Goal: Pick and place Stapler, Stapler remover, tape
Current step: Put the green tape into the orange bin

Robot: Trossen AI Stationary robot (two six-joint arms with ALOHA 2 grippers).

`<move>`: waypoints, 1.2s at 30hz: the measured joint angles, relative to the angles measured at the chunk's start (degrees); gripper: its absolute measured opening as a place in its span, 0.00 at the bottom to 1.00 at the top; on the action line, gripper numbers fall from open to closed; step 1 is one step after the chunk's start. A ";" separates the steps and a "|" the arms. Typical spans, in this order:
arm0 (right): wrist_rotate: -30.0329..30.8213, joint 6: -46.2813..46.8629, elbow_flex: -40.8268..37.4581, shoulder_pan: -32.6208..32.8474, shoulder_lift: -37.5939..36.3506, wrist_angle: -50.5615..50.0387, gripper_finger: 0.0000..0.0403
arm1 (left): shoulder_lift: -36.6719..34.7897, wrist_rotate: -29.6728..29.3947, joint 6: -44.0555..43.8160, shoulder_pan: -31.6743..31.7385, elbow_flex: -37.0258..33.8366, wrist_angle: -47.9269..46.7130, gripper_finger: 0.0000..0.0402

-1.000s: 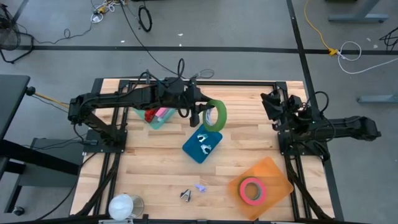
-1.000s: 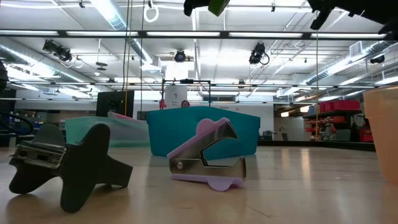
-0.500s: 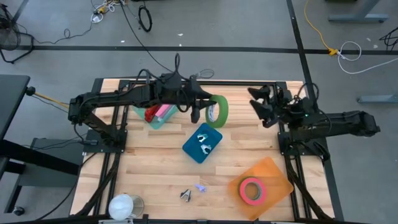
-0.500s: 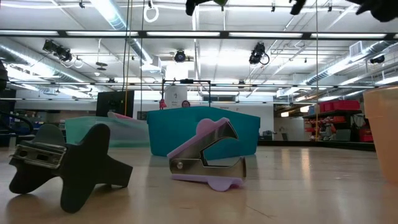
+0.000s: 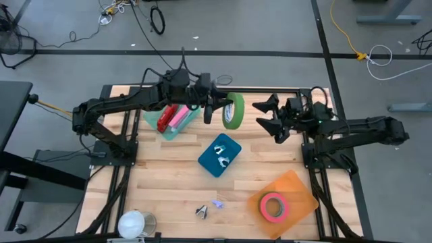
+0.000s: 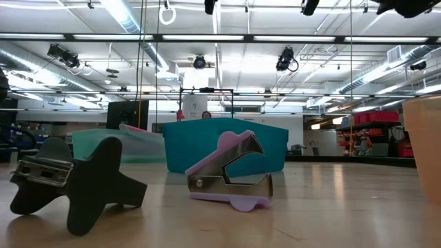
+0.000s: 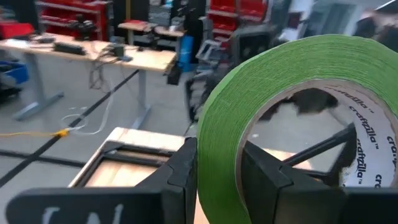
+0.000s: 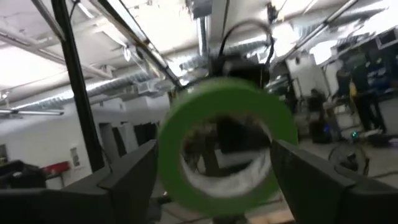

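Observation:
My left gripper is shut on a green tape roll, held high above the table's far middle. My right gripper is open, just right of the roll and level with it. In the right wrist view its fingers stand on either side of the roll without touching it. A red stapler lies in a teal bin. A purple staple remover and a black one rest on the table near the front edge. My left gripper pinches the roll's wall between its two fingers, one finger inside the hole and one outside. The fingers come level from the table's left. The roll stands on edge, lifted clear of the table.
A blue tray with pale staple removers lies in the table's middle. An orange tray at the front right holds a pink tape roll. A white cup sits at the front left.
My left gripper has risen and gone toward the table's far edge with the green roll, which stays on edge. My right gripper has reached toward the table's left, closing in on the roll.

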 joint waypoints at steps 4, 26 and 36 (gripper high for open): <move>-0.91 1.85 0.00 0.00 2.53 0.66 0.77 | -0.05 1.62 -0.45 0.91 0.00 0.49 0.25; -3.11 2.12 1.60 0.04 10.71 9.16 0.77 | 0.33 1.58 -1.95 2.10 0.00 -0.05 0.25; -6.48 -2.16 15.32 0.05 17.01 -5.73 0.77 | 0.33 1.58 -1.87 2.10 0.00 -0.08 0.25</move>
